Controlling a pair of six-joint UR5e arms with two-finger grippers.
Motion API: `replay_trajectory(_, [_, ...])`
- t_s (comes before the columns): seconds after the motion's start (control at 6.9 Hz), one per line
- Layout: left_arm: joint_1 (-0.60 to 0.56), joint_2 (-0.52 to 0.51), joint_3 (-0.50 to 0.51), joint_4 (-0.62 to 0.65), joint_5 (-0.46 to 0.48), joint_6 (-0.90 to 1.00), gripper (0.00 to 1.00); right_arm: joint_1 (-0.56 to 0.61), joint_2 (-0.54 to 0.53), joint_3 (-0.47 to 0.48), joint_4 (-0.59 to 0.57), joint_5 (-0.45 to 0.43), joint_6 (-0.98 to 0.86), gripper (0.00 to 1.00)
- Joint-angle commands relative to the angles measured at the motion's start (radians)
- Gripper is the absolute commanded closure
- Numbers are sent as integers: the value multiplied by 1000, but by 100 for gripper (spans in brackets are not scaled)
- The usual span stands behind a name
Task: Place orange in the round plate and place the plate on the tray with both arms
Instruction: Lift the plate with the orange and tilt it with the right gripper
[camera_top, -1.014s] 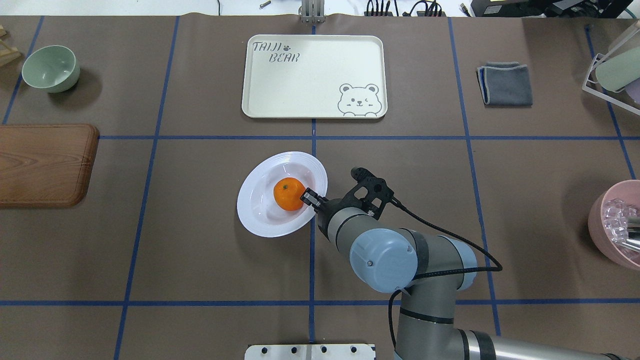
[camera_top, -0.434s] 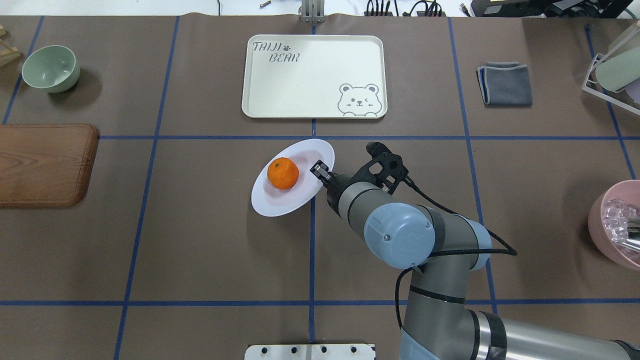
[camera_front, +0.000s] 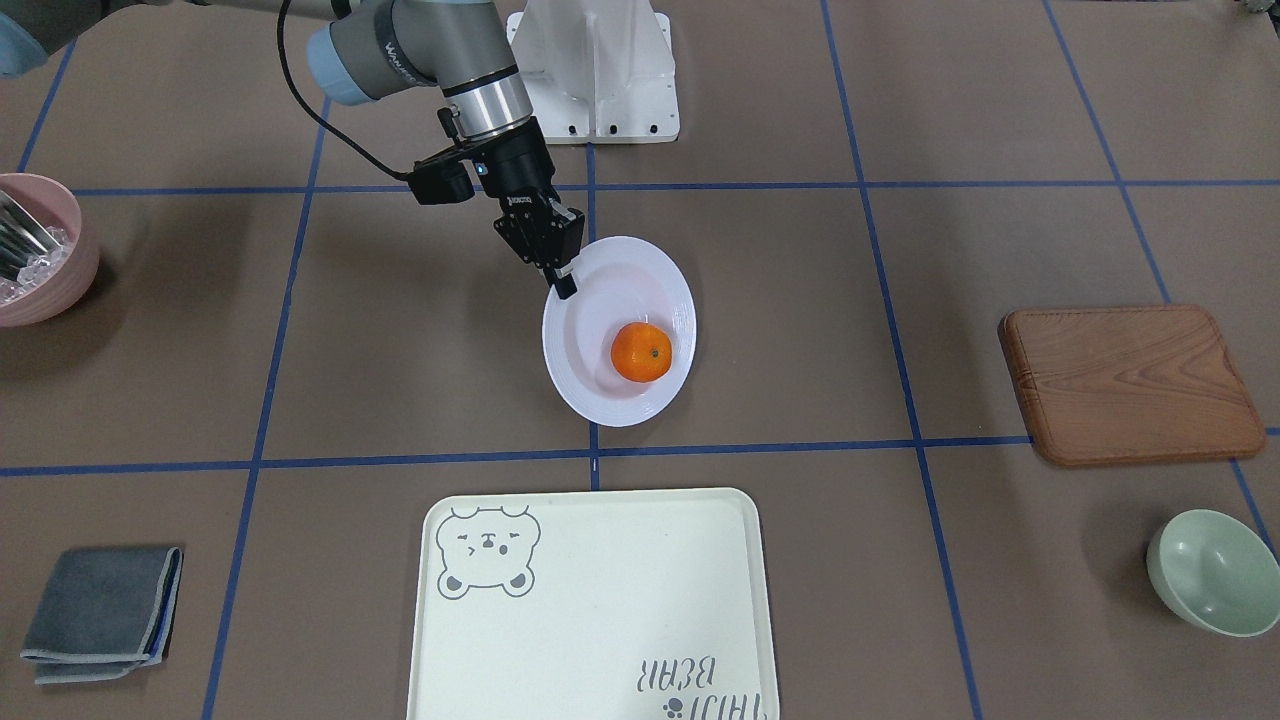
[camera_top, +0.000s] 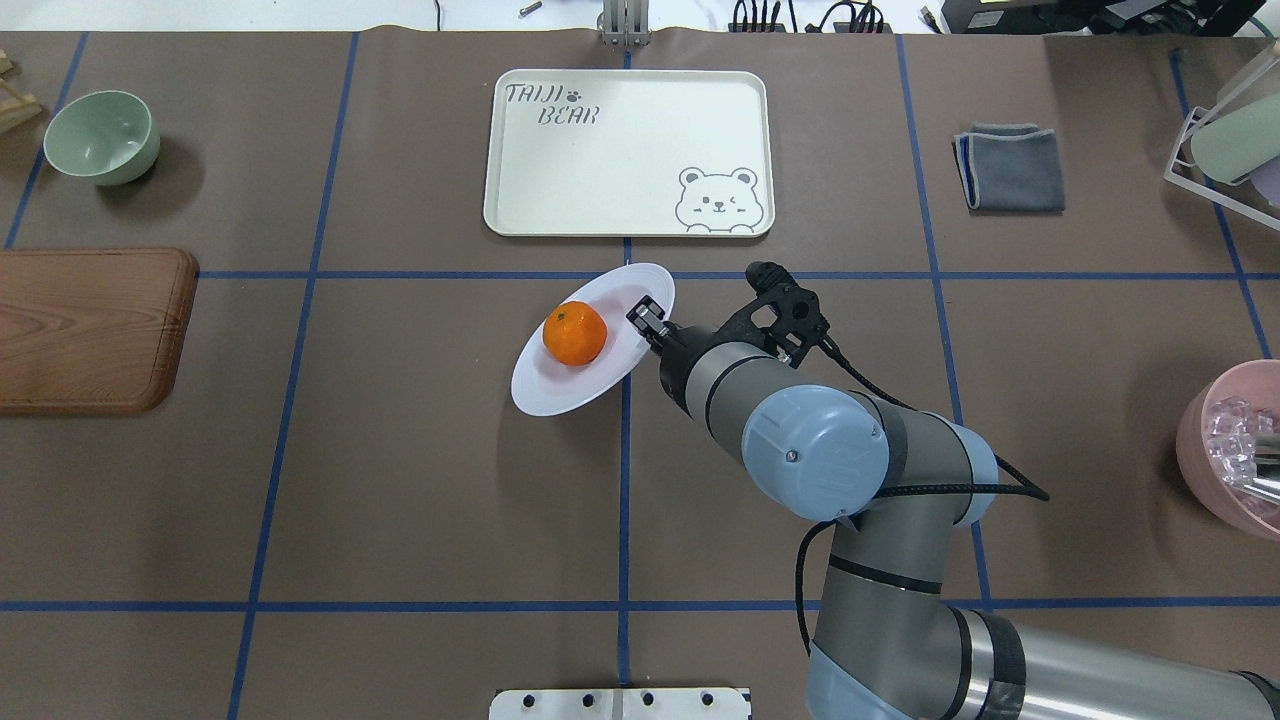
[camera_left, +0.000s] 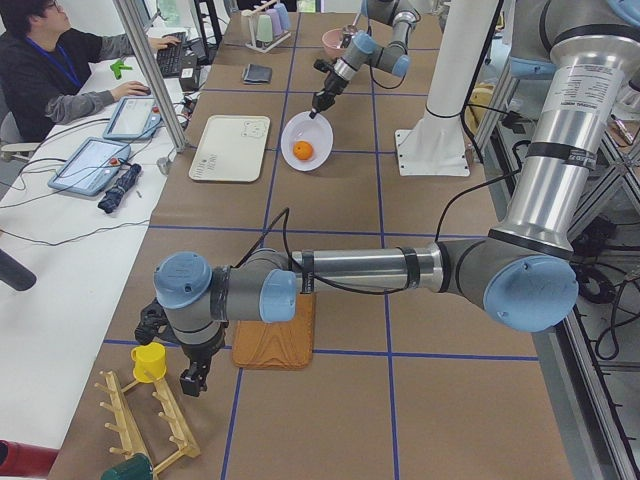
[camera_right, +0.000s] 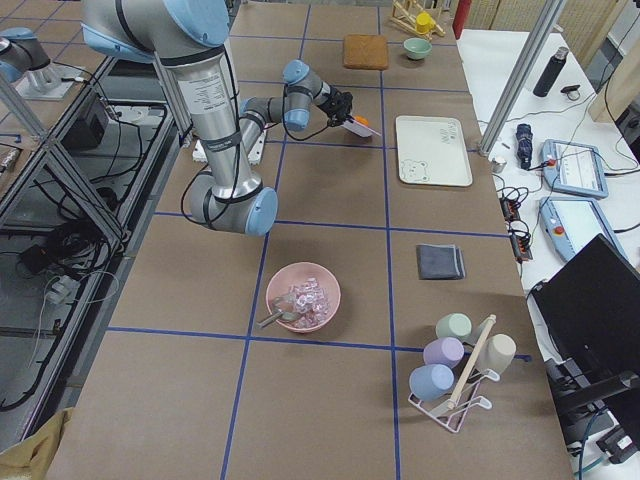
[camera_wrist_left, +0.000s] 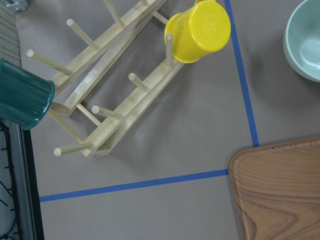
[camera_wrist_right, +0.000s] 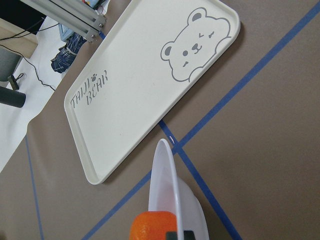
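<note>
The white round plate (camera_top: 558, 388) hangs tilted above the table, just short of the tray (camera_top: 620, 160). My right gripper (camera_top: 648, 315) is shut on the plate's right rim; from across the table the same gripper (camera_front: 562, 282) pinches that rim. The orange (camera_top: 575, 333) lies in the plate's well, toward its low side. In the right wrist view the plate's edge (camera_wrist_right: 165, 180) and the orange (camera_wrist_right: 152, 225) sit in front of the cream bear tray (camera_wrist_right: 150, 95). My left gripper (camera_left: 193, 380) hovers far off by the wooden peg rack; I cannot tell whether it is open or shut.
A pale green bowl (camera_top: 100, 135) and a wooden board (camera_top: 90, 330) lie at the left. A grey cloth (camera_top: 1010, 167), a cup rack (camera_top: 1225, 140) and a pink bowl (camera_top: 1235, 445) stand at the right. A yellow cup (camera_wrist_left: 197, 32) hangs on the peg rack (camera_wrist_left: 115, 75).
The right gripper has lifted the plate and carried it up toward the tray. The plate tilts more, and the orange has shifted toward its left side.
</note>
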Motion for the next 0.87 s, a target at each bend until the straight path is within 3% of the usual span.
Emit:
replay_trajectory(0.0, [0,1,2,0,1,0,2,16,0,14,0,0,15,100])
replay_trajectory(0.43, [-2,1,0,0,1,0,2,140,11,2,-9,93,12,100])
replay_trajectory(0.72, [0,30,-30,0,1,-2,2,215,95,-117,-9,125,13,100])
